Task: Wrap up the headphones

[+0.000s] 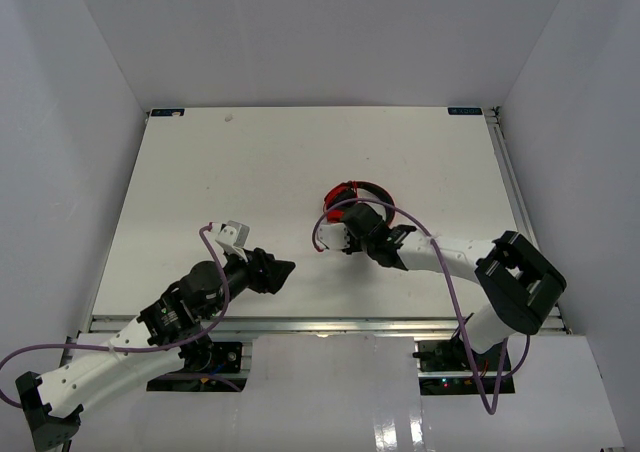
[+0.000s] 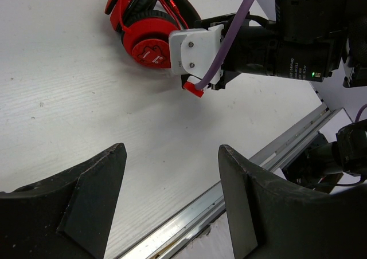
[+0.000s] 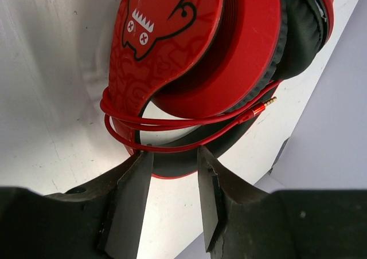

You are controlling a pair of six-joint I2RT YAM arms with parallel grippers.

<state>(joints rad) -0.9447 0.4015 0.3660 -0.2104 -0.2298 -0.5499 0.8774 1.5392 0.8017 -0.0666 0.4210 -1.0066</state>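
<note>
1. Several cord (image 3: 172, 124) loops hug the headphones (image 1: 358, 194) on the table (image 1: 200, 192), two o'clock of centre.
2. Our right gripper (image 3: 172, 156) straddles the band (image 3: 172, 168) at its six-o'clock edge, probably steadying it; pinching or not, we cannot tell.
3. Our left gripper (image 2: 172, 153), spread empty at seven o'clock, hangs clear.

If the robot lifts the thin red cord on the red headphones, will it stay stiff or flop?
Probably floppy: the thin red cord hangs in loose curved loops beside the round red earcup. Its small gold-tipped plug would likely dangle free.
</note>
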